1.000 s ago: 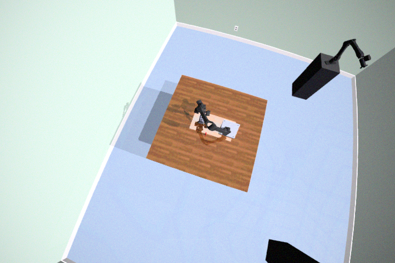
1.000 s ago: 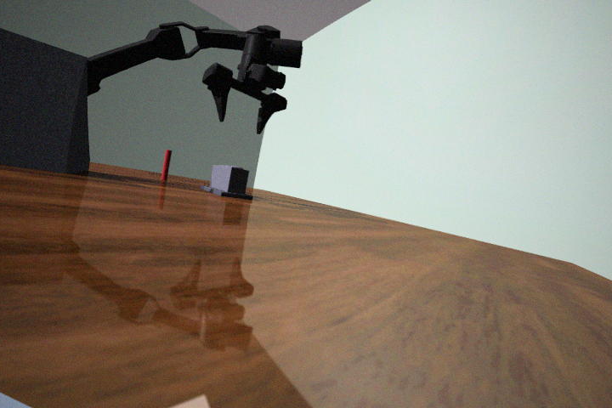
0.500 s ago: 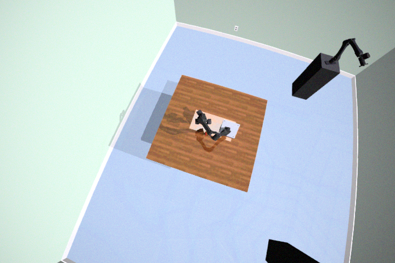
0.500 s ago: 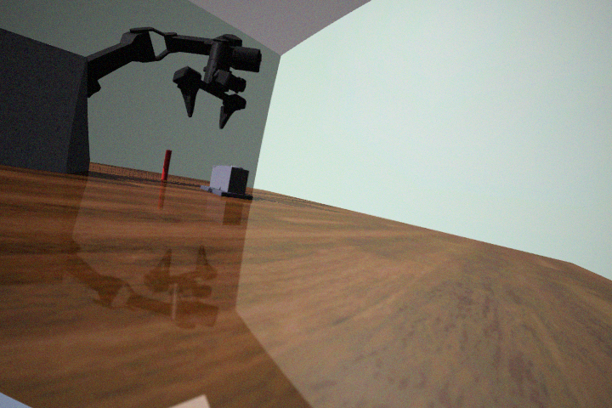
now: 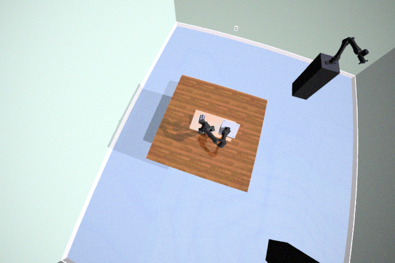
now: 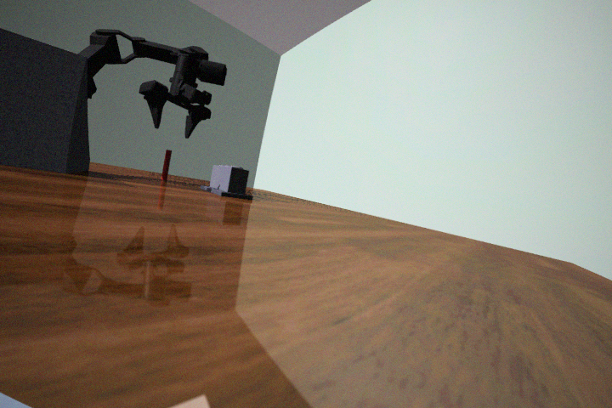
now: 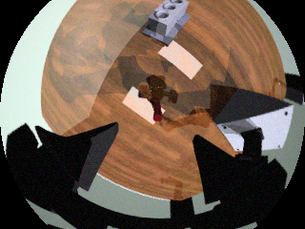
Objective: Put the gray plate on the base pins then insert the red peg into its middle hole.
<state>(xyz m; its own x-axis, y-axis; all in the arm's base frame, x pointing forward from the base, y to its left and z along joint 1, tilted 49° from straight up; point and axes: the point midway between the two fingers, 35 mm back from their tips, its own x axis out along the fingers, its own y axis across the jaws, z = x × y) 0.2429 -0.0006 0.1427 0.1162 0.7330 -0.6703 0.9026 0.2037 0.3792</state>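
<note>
The gray plate (image 5: 201, 116) (image 6: 221, 178) (image 7: 168, 20) is a thick block with round holes in its top. It sits upright and looks flat on the dark gray base (image 6: 238, 195) (image 7: 154, 35), whose pins are hidden under it. The red peg (image 6: 167, 166) (image 7: 157, 114) stands upright on the table, apart from the plate and base. My gripper (image 6: 172, 133) (image 7: 157, 133) is wide open and empty. It points down and hangs above the peg in the exterior view. In the wrist view the peg's top shows just beyond the gap between the fingertips.
The wooden table (image 5: 244, 167) carries a pale strip (image 5: 193, 123) (image 7: 181, 59) and the arm's white mounting plate (image 5: 235, 130) (image 7: 281, 125). A large dark block (image 6: 27, 105) stands at the left in the exterior view. Another dark arm stands on a black pedestal (image 5: 311, 80) off the table.
</note>
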